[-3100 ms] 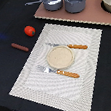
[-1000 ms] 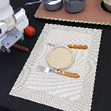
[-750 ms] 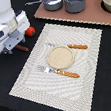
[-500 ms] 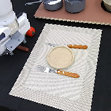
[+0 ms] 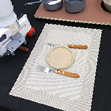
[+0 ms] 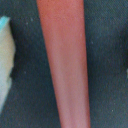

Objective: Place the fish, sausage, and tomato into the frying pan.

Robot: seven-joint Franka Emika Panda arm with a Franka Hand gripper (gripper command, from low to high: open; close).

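We see a black table (image 5: 106, 64) carrying a striped placemat (image 5: 88, 62); the sausage (image 5: 23, 48) lies at its nine o'clock.

The arm, out of sight 3.1 s ago, has come in over the black table at the exterior view's left. Its white body now covers most of the sausage (image 5: 23, 48) and partly hides the tomato (image 5: 31, 31).
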